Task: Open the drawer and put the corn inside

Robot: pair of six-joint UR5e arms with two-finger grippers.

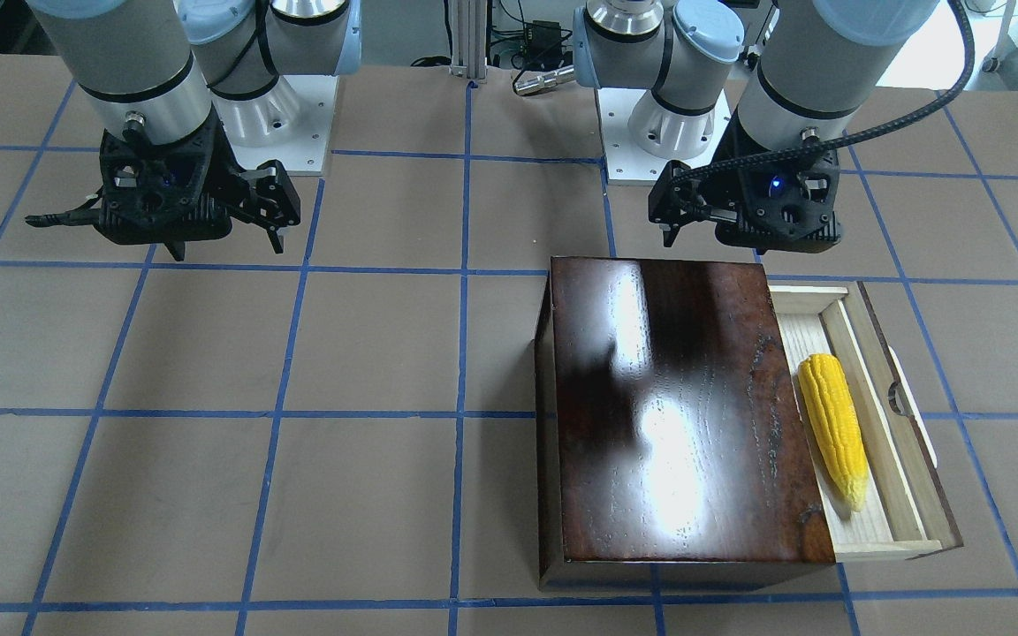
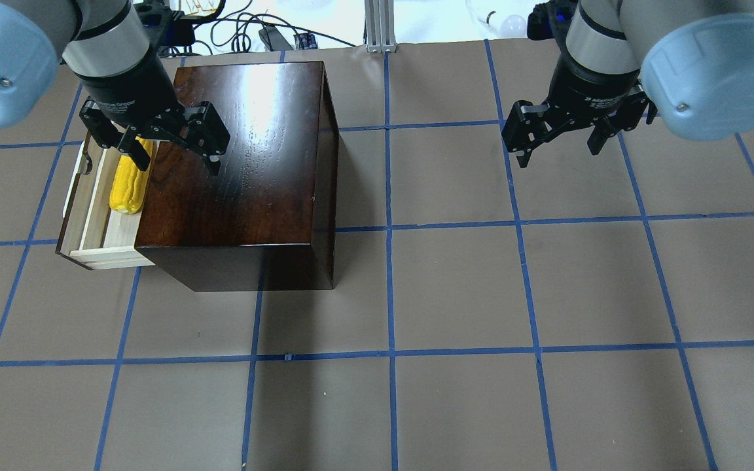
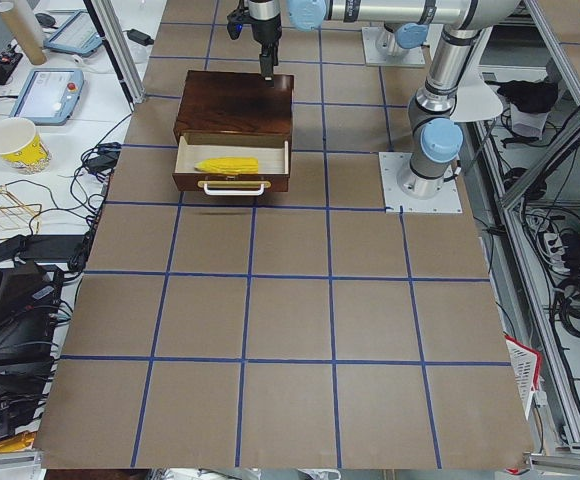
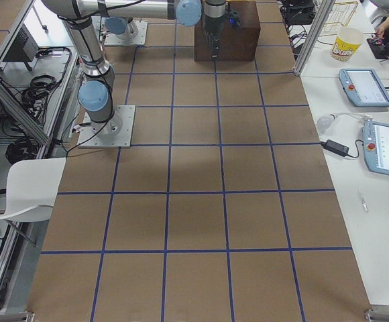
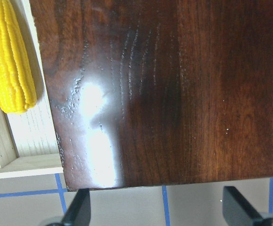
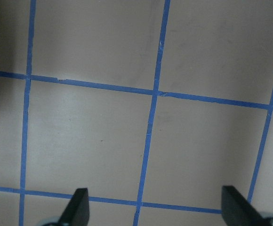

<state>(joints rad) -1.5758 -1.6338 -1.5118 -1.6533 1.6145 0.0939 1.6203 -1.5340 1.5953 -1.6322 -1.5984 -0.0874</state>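
The dark reddish-brown box point(image 1: 677, 406) stands on the table with its drawer point(image 1: 880, 539) pulled out. The yellow corn point(image 1: 834, 428) lies lengthwise inside the drawer, next to the box's edge. The white loop handle point(image 1: 911, 406) is on the drawer's front. My left gripper point(image 2: 176, 163) is open and empty above the box top, both fingers off to the side of the corn. In the left wrist view the corn point(image 5: 9, 61) lies beside the box top point(image 5: 164, 89). My right gripper point(image 2: 560, 154) is open and empty above bare table, far from the box.
The brown tabletop point(image 2: 455, 288) carries a grid of blue tape. Both arm bases point(image 1: 288, 115) stand at the table's robot side. Cables and an aluminium post point(image 2: 377, 26) lie beyond the far edge. Tablets and a paper cup point(image 3: 15, 145) sit on a side table.
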